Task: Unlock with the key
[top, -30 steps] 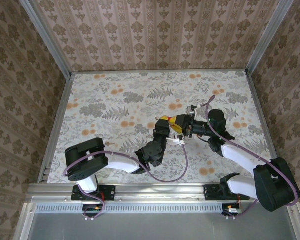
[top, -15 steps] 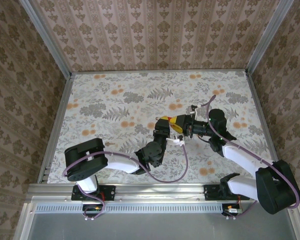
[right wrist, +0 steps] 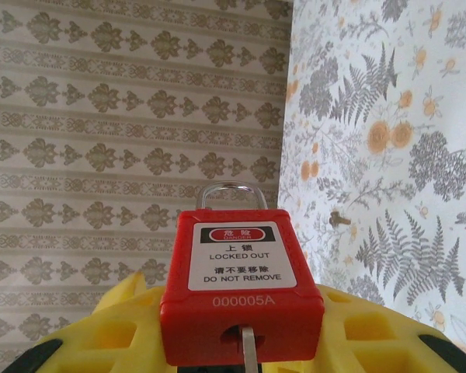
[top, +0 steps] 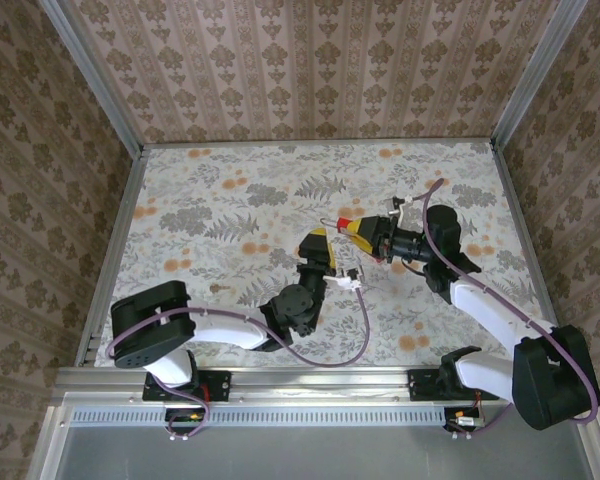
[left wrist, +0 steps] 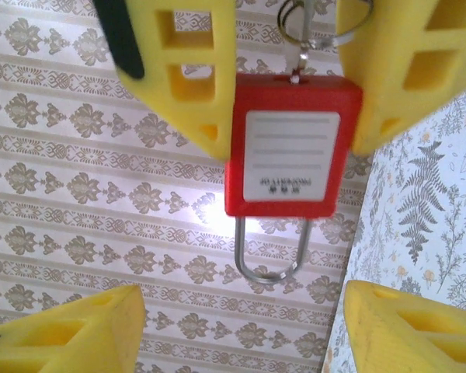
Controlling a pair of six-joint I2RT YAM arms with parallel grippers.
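**Key in, lock not yet open – the turn is the step in hand**

Your right hand (top: 363,227) is closed on the red padlock (right wrist: 241,272), clamping its body from both sides at the keyhole end and holding it up off the counter (top: 230,200), near the middle and a little to your right. A metal key (right wrist: 248,346) shows in the keyhole, and its ring (left wrist: 301,23) hangs from that end.

Your left hand (left wrist: 241,311) faces the other end, its fingers spread wide with nothing between them. The shackle (left wrist: 270,277) points toward it.

Both shackle legs look seated in the body, so I judge the lock closed. Whether the key has been turned, the pictures do not tell.

Next, the left hand needs the key's head – a small target beside the right fingers. Close on it squarely and twist while the right hand keeps the body from rolling.
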